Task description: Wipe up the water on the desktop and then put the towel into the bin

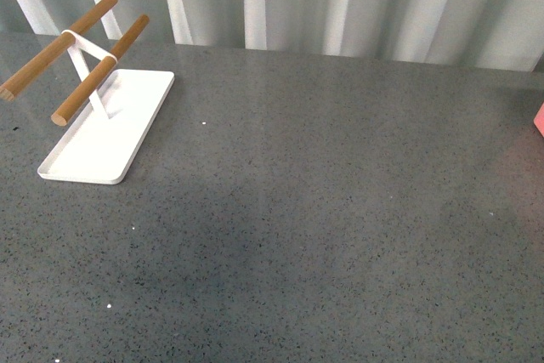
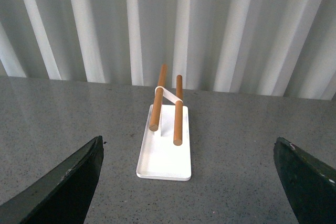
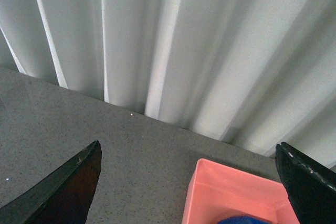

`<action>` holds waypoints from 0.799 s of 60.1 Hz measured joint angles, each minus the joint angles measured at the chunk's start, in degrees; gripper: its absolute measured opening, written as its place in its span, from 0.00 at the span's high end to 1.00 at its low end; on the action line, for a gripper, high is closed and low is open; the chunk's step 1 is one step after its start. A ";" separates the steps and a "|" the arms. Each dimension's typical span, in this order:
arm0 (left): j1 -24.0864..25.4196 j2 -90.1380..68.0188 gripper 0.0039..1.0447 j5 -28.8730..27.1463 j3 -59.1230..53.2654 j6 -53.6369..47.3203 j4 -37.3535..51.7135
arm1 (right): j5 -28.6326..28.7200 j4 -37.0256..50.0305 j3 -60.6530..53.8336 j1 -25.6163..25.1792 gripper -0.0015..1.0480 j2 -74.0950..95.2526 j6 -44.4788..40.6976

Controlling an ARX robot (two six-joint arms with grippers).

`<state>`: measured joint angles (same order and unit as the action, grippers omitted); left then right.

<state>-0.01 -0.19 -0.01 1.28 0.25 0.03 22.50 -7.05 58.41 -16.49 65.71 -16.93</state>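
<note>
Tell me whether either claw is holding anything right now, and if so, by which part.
Nothing is held. The left claw and the right claw both stand wide open with nothing between their dark fingers.

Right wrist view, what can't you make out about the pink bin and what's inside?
- Pink plastic bin: cut off by the frame's lower edge.
- Blue object inside: only a sliver shows.
- Front view: bin clipped by the right edge.
- Water on grey speckled desktop: none discernible.
</note>
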 joint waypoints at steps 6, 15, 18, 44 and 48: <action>0.00 0.00 0.06 0.00 0.00 0.00 0.00 | -9.46 17.31 -12.33 3.34 0.24 -7.82 8.44; 0.00 0.00 0.06 0.00 0.00 0.00 0.00 | -12.57 26.53 -25.33 6.14 0.49 -14.29 14.32; 0.00 0.00 0.06 0.00 0.00 0.00 0.00 | -13.25 27.85 -28.65 7.02 0.58 -15.78 14.97; 0.00 0.00 0.06 0.00 0.00 0.00 0.00 | -21.53 32.09 -45.86 14.47 0.97 -27.54 15.91; 0.00 0.00 0.06 0.02 0.00 0.00 0.00 | -21.77 32.09 -47.56 15.98 0.97 -29.27 15.89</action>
<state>-0.01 -0.19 0.01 1.28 0.25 0.03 0.73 25.04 10.85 -0.51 36.45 -1.04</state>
